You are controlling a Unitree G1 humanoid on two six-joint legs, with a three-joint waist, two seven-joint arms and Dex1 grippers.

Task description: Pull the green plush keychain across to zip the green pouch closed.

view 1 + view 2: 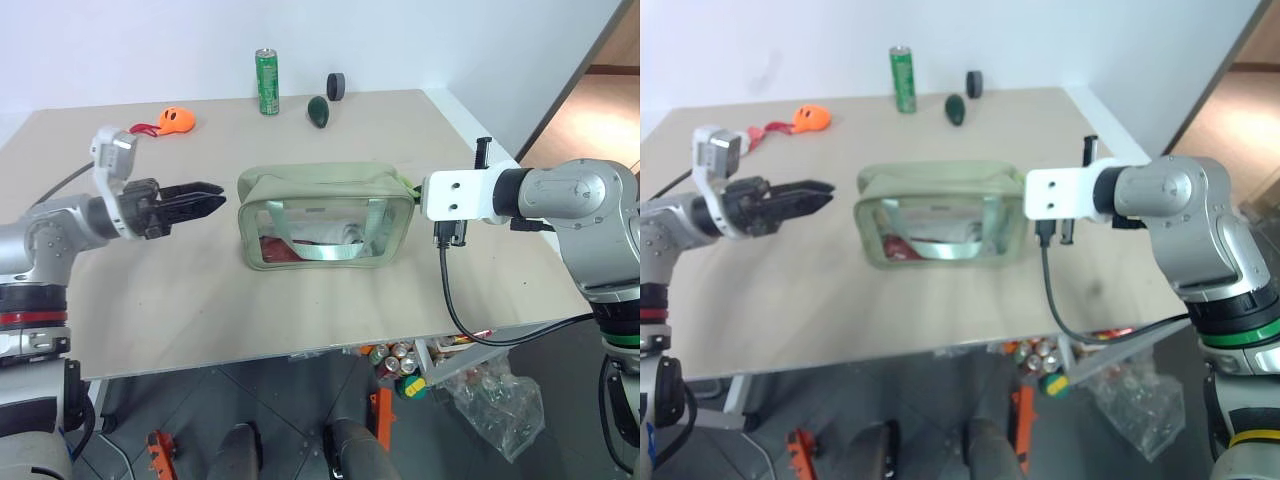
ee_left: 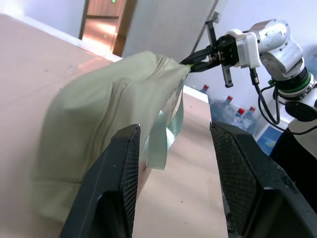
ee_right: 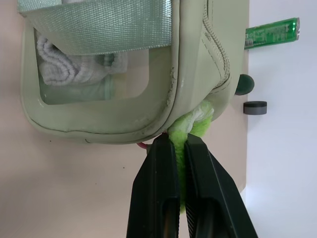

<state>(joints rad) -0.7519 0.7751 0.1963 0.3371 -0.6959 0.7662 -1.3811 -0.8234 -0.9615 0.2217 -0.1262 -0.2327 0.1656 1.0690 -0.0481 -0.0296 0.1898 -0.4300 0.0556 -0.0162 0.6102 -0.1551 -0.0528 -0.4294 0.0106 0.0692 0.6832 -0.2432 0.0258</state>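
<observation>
Right gripper (image 3: 179, 163) pinches the green plush keychain (image 3: 195, 124) at the green pouch (image 1: 320, 190)'s right end — left gripper (image 1: 205, 198), half-open and empty, faces the opposite end

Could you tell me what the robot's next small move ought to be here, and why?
Probably keep hold and bring the left gripper in to the pouch's left end: the right gripper is shut on the green plush keychain, which sits at the right-hand end of the green pouch. The left gripper, open, is clear of the pouch's other end.
</observation>
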